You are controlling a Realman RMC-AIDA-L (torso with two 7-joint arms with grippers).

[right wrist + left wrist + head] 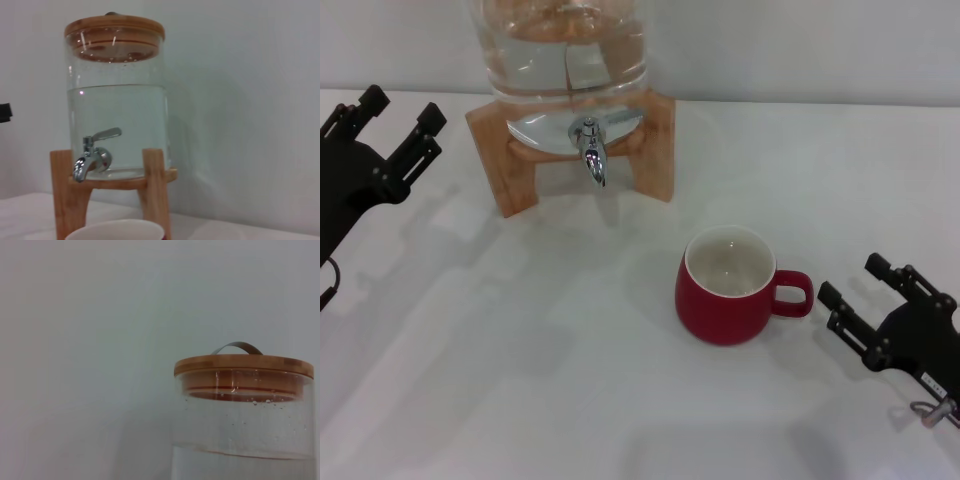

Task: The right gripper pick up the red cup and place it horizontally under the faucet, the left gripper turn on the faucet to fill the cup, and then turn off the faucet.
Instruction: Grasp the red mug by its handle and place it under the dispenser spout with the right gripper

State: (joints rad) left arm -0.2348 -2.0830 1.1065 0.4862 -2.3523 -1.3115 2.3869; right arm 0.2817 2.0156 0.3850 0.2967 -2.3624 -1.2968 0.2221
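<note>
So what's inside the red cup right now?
The red cup looks empty: its cream inside is bare down to the bottom in the head view, with no water visible. It stands upright on the table, away from the faucet.

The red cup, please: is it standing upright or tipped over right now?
Upright. In the head view the red cup rests on its base on the table, mouth up, showing an empty cream inside, handle toward the right pincer.

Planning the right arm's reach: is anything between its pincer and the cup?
Nothing visible. The right pincer, open, sits just right of the cup, facing its handle, only bare table between them.
</note>
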